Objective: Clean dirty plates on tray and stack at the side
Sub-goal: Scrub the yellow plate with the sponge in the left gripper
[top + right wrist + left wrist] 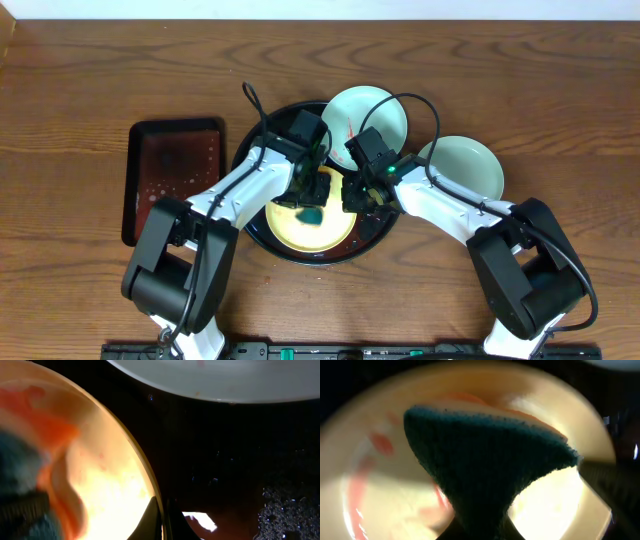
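- Brown wood-grain table (80, 80) fills the overhead view, with a thin strip of pale wall (320, 8) beyond its far edge.
- Round black tray (375, 240) sits at the middle of the bench, a little nearer the near edge.
- Yellow plate (290, 228) lies inside the round black tray on its near side, with red sauce smears (380, 442) on its surface.
- Rear mint plate (375, 105) rests at the tray's far-right rim, with a faint red mark near its middle.
- Right mint plate (465, 165) lies on bare wood just beside the tray, toward the right edge; the right arm covers part of it.
- Rectangular tray (178, 170), smaller and black, lies toward the left edge, apart from the round one.
- Left gripper (310, 205) is over the yellow plate, fingers narrow and pinching a dark teal sponge (485, 460).
- Right gripper (352, 195) is at the yellow plate's right rim, fingers narrow and closed on that rim.
- Both arms cross the middle of the tray and hide much of its floor from overhead.
- Left wrist view is blurred; the sponge blocks the middle of the plate, and the fingers themselves are hard to make out.
- Right wrist view cuts off the rear mint plate at its top edge and shows bubbles (285, 505) on the wet black tray floor.
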You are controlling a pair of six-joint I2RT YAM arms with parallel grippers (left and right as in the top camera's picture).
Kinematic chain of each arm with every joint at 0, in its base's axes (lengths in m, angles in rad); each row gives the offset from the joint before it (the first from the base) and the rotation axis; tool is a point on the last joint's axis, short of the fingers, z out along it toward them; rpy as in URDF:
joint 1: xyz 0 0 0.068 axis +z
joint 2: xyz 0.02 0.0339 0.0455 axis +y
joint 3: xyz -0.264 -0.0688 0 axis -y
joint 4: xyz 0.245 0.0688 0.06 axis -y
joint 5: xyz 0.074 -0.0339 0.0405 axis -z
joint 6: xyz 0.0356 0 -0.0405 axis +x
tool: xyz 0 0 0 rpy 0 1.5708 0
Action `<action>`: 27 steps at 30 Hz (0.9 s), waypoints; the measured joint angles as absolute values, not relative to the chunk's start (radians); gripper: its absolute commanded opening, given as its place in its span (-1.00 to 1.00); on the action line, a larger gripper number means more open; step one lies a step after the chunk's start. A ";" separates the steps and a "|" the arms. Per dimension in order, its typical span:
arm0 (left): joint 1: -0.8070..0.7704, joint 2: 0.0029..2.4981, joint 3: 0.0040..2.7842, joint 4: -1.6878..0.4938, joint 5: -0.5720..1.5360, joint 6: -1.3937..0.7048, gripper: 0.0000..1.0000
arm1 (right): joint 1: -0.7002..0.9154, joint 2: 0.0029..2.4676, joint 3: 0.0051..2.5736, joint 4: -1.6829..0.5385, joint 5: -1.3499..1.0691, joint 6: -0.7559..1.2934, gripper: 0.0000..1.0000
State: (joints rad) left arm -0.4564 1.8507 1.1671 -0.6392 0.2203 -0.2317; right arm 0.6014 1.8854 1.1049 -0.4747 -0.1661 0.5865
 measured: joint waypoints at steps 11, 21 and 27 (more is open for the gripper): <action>-0.441 1.851 1.167 -0.740 -0.089 -0.389 -0.85 | 0.602 1.885 1.105 -0.473 -0.173 0.587 -0.98; -0.486 1.851 1.166 -0.810 0.266 -0.192 -0.85 | 0.601 1.885 1.105 -0.472 -0.172 0.587 -0.98; -0.496 1.851 1.165 -0.695 0.222 -0.179 -0.85 | 0.601 1.885 1.105 -0.472 -0.172 0.587 -0.98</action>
State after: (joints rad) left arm -0.4965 1.8515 1.1652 -0.6952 0.2218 -0.1791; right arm 0.6014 1.8854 1.1049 -0.4721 -0.1722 0.5865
